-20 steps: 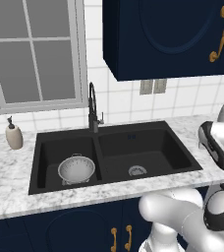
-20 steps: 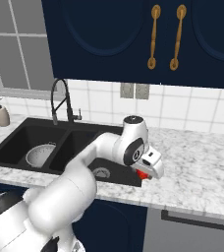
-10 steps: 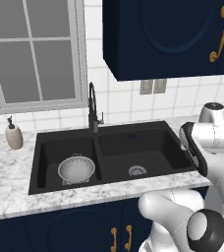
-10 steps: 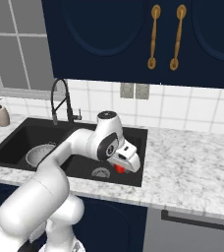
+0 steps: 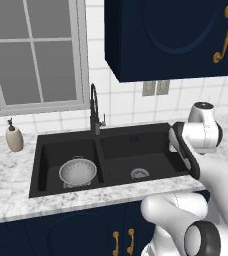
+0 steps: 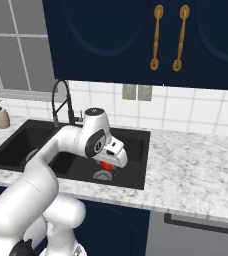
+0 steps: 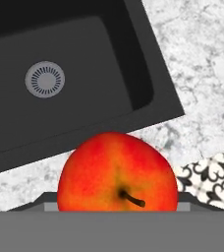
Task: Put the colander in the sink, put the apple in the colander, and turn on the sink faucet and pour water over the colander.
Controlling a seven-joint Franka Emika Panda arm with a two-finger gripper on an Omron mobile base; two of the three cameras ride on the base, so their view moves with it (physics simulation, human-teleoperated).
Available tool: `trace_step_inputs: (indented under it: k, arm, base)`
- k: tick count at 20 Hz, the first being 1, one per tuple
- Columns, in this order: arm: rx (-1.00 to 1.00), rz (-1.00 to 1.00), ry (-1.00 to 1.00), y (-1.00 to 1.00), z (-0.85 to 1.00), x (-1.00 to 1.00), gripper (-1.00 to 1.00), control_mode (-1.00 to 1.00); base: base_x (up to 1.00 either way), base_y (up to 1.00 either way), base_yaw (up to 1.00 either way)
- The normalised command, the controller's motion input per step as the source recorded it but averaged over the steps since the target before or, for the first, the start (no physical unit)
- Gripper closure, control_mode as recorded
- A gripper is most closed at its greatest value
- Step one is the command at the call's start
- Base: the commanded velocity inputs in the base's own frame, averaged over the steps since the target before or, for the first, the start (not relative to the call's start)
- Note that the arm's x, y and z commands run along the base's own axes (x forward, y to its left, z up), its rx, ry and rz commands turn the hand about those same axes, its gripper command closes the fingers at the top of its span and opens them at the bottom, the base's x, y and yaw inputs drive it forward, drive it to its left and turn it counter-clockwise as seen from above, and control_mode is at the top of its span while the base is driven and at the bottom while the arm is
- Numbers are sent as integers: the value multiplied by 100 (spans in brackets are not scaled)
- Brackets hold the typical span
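Right base view: gripper (image 6: pixel 108 165) pinches the apple (image 6: pixel 106 165) above the sink's (image 6: pixel 141 150) right basin; the colander (image 5: pixel 78 172) sits in the left basin, well apart to the robot's left

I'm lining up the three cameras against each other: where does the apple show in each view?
Left base view: no apple to point to.
Right base view: apple just under the white hand, over the right basin.
Hand view: low centre, stem toward the camera.
Shared landmark: right basin's round drain.
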Motion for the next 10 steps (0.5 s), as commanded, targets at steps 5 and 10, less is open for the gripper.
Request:
trace_step_inputs:
  k: [5,10]
  arm:
    - [0,7,1,81,0,14,100,-100]
    - [0,3,4,91,0,1,100,-100]
  base:
    - [0,0,0]
    - [0,0,0]
